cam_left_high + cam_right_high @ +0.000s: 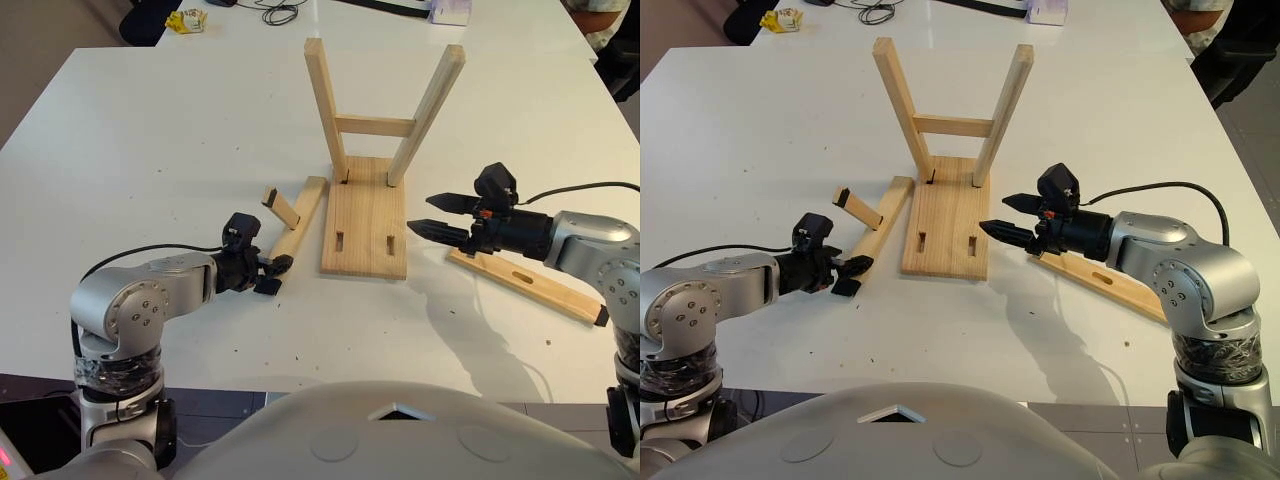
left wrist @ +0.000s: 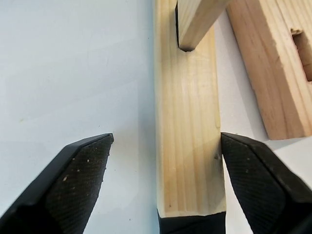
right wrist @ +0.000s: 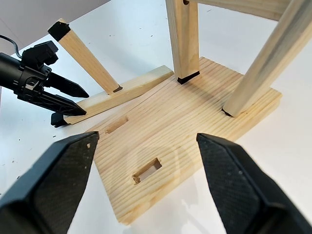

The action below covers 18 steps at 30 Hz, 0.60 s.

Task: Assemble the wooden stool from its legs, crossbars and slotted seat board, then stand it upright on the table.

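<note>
Left gripper (image 1: 277,274) stood open astride the near end of a loose leg (image 1: 303,218), at 8 o'clock from the seat board (image 1: 365,240). Right gripper (image 1: 420,214), open, hovered at 3 o'clock, partly covering another leg (image 1: 540,287). Two braced legs (image 1: 325,100) stood at the board's far end.

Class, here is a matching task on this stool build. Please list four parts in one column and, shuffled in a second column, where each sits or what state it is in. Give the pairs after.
Parts
1. seat board
2. joined leg pair
3. leg with stub crossbar
4. slotted leg

Places or states
A. lies loose to the right of the board, beside the right gripper
B. stands in the board's two far slots
C. lies flat, two near slots empty
D. its end sits between the open fingers of the left gripper

Pairs: 1-C, 2-B, 3-D, 4-A
</note>
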Available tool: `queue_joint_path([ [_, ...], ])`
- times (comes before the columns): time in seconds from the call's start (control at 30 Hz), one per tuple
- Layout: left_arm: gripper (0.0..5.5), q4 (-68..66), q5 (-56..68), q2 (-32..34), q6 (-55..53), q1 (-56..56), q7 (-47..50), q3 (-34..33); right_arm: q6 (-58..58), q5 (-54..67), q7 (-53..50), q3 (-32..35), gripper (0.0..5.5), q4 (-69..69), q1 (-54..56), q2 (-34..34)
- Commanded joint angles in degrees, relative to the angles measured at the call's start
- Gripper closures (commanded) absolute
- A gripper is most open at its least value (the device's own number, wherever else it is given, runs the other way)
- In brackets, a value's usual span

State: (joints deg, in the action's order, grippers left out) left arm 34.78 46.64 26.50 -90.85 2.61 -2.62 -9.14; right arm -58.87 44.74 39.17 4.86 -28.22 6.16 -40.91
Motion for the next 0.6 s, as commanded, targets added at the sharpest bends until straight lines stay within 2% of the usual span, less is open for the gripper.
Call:
queue_joint_path([
  [0.03,1.86,-1.8,-0.6,-1.3,-1.2,-2.7,-2.9,-0.5,-0.2,0.4,-0.8,0.8,1.78,-0.5,0.2,0.1],
  [0.33,3.31,-2.4,-2.4,-2.8,-0.6,-1.9,-6.1,-0.4,-0.4,0.7,-1.4,0.6,1.78,-0.3,0.8,0.2],
  [0.6,3.32,-3.1,-5.4,-0.7,3.3,-2.5,-8.2,1.2,-0.3,0.7,-1.5,0.4,1.78,0.1,1.3,0.1],
])
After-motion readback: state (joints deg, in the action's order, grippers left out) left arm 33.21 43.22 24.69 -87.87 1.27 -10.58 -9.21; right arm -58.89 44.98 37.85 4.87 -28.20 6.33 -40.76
